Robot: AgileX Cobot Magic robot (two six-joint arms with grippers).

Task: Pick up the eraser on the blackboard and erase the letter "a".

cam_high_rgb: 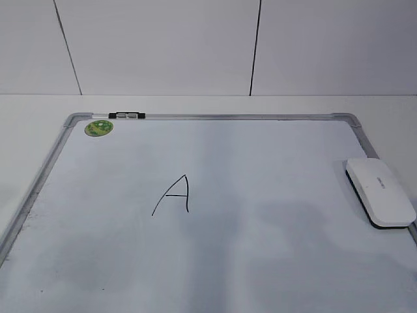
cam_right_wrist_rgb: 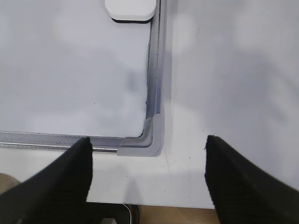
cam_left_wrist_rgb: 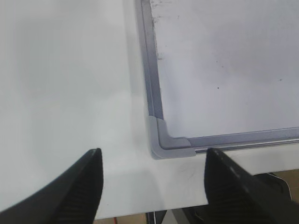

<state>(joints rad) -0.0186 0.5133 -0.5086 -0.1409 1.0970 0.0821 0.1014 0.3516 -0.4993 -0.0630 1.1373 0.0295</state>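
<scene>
The eraser (cam_high_rgb: 380, 191), a white oblong block with a dark underside, lies on the right edge of the blackboard (cam_high_rgb: 260, 248), a white board with a grey frame. Its near end shows at the top of the right wrist view (cam_right_wrist_rgb: 131, 9). One black marker letter (cam_high_rgb: 174, 194), a pointed capital "A" with a long left leg, stands left of the board's middle. No lowercase "a" shows in any view. My left gripper (cam_left_wrist_rgb: 153, 154) is open and empty over the board's near left corner (cam_left_wrist_rgb: 163, 140). My right gripper (cam_right_wrist_rgb: 147, 140) is open and empty over the near right corner (cam_right_wrist_rgb: 147, 137). Neither gripper shows in the exterior view.
A round green sticker (cam_high_rgb: 98, 128) sits in the board's far left corner, with a small black-and-silver clip (cam_high_rgb: 126, 115) on the top frame beside it. The white table (cam_high_rgb: 39, 107) surrounds the board. Its front edge runs just below both grippers (cam_right_wrist_rgb: 187, 200).
</scene>
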